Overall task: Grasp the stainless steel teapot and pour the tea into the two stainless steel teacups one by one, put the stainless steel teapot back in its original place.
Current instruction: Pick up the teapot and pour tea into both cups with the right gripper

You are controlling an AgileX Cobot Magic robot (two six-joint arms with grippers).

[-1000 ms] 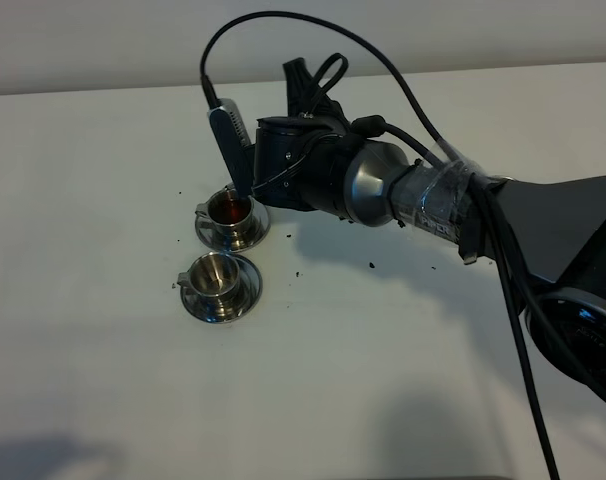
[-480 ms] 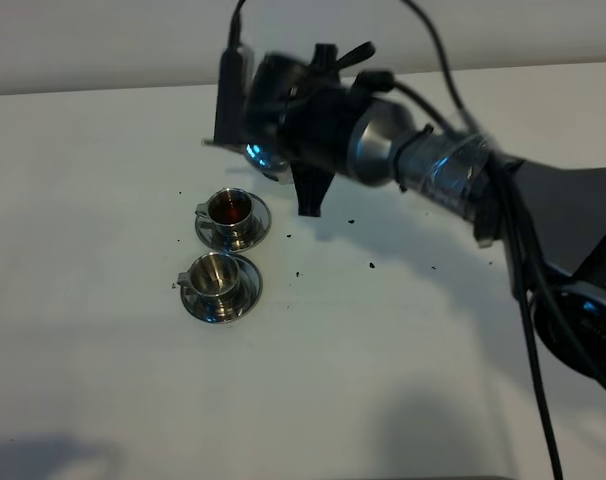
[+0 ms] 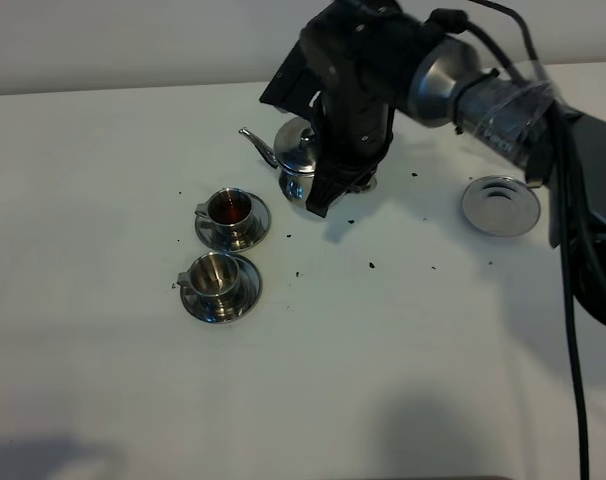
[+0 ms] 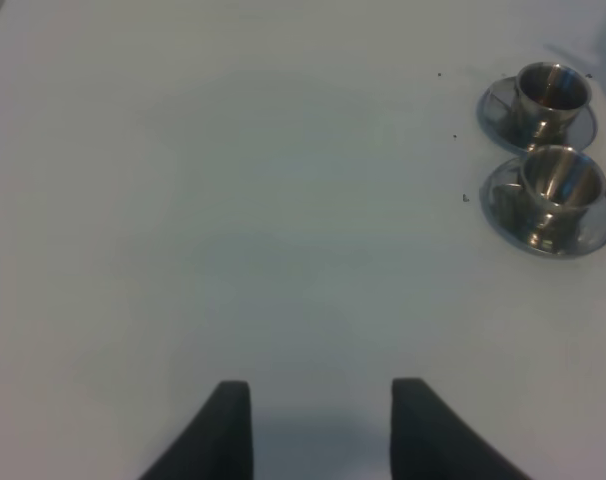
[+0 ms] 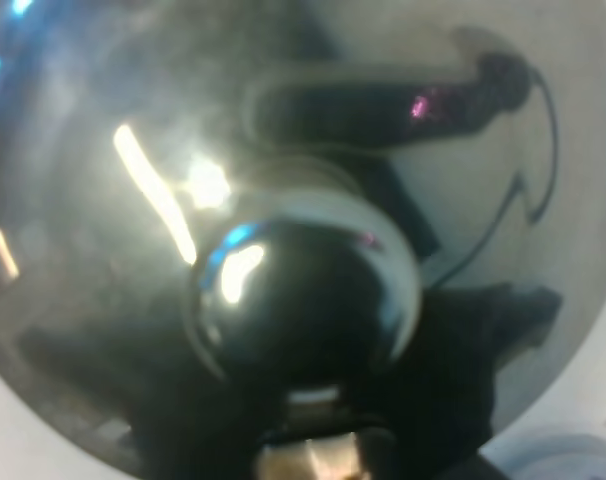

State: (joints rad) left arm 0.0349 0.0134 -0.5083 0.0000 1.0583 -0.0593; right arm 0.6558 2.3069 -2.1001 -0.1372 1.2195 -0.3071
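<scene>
A white table (image 3: 103,400) fills the high view, and the right arm (image 3: 483,85) reaches in from the right edge to the upper centre of the frame. There the right gripper (image 3: 335,180) is clamped on the stainless steel teapot (image 3: 297,152), which sits upright at upper centre with its thin spout (image 3: 255,141) pointing toward the left of the frame. Whether the pot's base touches the table cannot be told from these views.

In the right wrist view the pot's domed lid (image 5: 103,150) crowds the whole frame, its round knob (image 5: 303,300) at centre.

The left gripper (image 4: 320,430), seen only in the left wrist view, hangs at the bottom edge over bare table, its two dark fingers (image 4: 226,425) apart and holding nothing. The two cups (image 4: 552,92) stand at that frame's upper right.

The round steel coaster (image 3: 499,206) lies bare at the right of the high view, well apart from the pot.

Left of centre stand the two stainless steel teacups, each on its saucer (image 3: 261,222), one just below the other. The upper teacup (image 3: 239,230), near the pot and below its spout, holds reddish-brown tea (image 3: 228,208). The lower teacup (image 3: 215,272) shows only a shiny steel inside.

Dark specks (image 3: 371,265) dot the table around the cups and the pot.
</scene>
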